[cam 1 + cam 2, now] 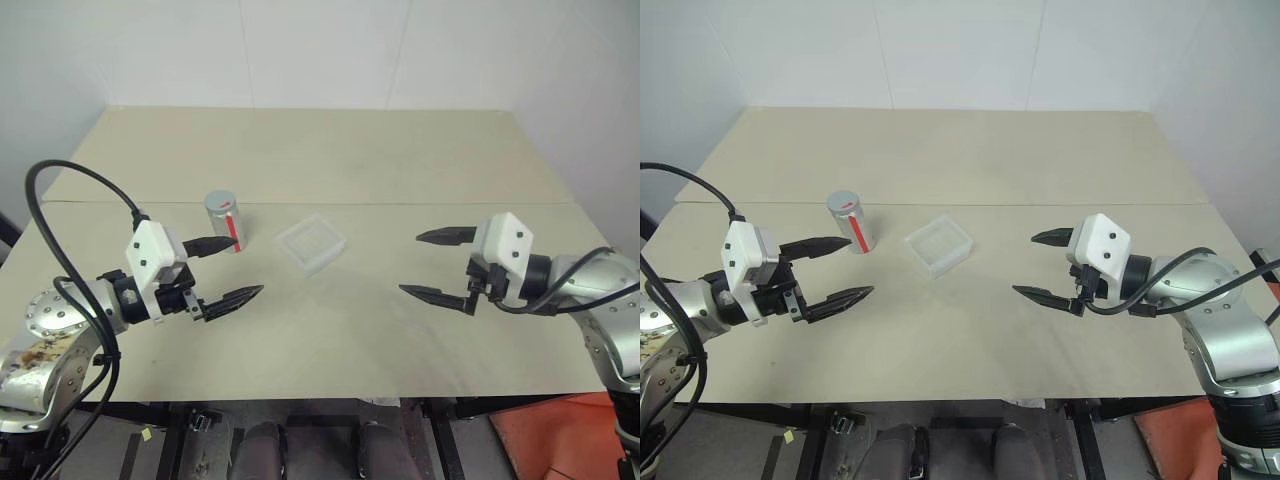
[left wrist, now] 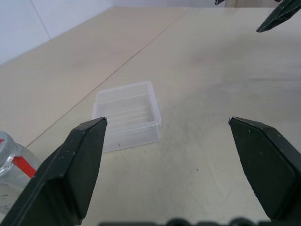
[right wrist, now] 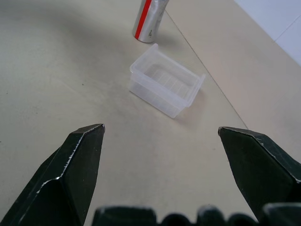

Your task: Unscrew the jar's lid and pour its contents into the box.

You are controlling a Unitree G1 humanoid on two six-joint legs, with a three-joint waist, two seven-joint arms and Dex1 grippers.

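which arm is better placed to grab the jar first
Left, probably. The jar stands upright, lid on, on the robot's left side of the table, just beyond the open left hand. The open right hand hangs on the far side of the box, with the box between it and the jar.

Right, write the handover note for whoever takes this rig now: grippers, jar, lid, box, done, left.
Left gripper: open, holds nothing, hovering just in front of the jar.
Right gripper: open, holds nothing, hovering to the right of the box.
Jar: upright on the table, lid on top.
Box: on the table just right of the jar, apart from it, looks empty.
Done: nothing yet.
Left: grasp the jar, unscrew the lid, pour into the box.
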